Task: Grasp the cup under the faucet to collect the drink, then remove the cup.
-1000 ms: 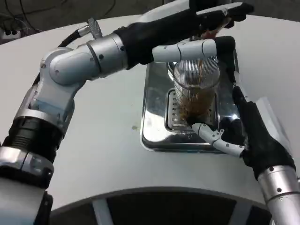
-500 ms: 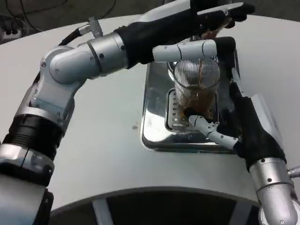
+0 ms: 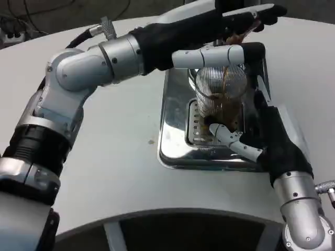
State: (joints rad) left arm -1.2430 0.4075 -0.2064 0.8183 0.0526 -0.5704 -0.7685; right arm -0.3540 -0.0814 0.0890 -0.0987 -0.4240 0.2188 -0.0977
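A clear ribbed cup point(image 3: 219, 97) stands on the grate of the shiny metal drip tray point(image 3: 175, 130). It is partly full of brown drink, and a thin brown stream point(image 3: 225, 78) runs into it. My right hand point(image 3: 269, 144) is open around the cup from the right. Its thumb point(image 3: 233, 140) lies across the cup's base and its other fingers rise behind the cup's right side. My left hand point(image 3: 225, 34) reaches across above the cup and holds the reddish faucet handle point(image 3: 239, 36) between an upper and a lower finger. The faucet body is hidden behind that hand.
My left forearm point(image 3: 104, 60) spans the table from the left and crosses above the tray's back edge. The white table point(image 3: 115, 157) lies bare left of and in front of the tray. Its curved front edge runs close below.
My right hand has slid in, still open around the cup. The drink level has risen a little. My left hand has stayed on the faucet handle.
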